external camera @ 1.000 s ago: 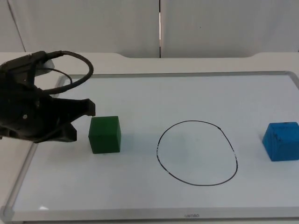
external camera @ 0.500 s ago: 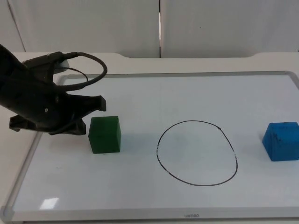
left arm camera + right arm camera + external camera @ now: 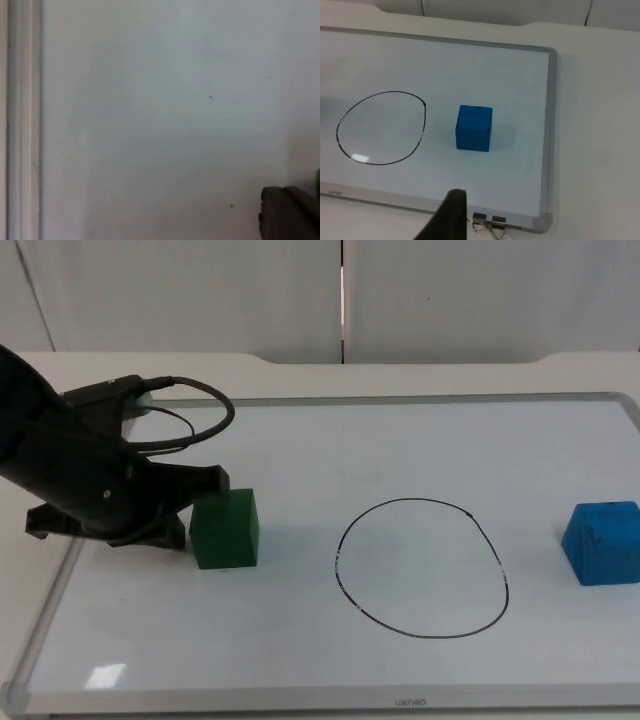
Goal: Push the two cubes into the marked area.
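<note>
Left claw tight against the green cube, drawn ring dead ahead on the cube's far side.

The left claw (image 3: 190, 505) sits low at the whiteboard's left side, its black fingers touching the green cube (image 3: 224, 529); they are closed. The cube, matte and square-edged, lies between claw and black hand-drawn oval (image 3: 422, 568), so a straight shove toward the right edge looks right. The glossy whiteboard (image 3: 300, 440) should let it slide. The blue cube (image 3: 601, 542) rests near the board's right edge, outside the oval; the right claw (image 3: 451, 212) waits above the desk.
</note>
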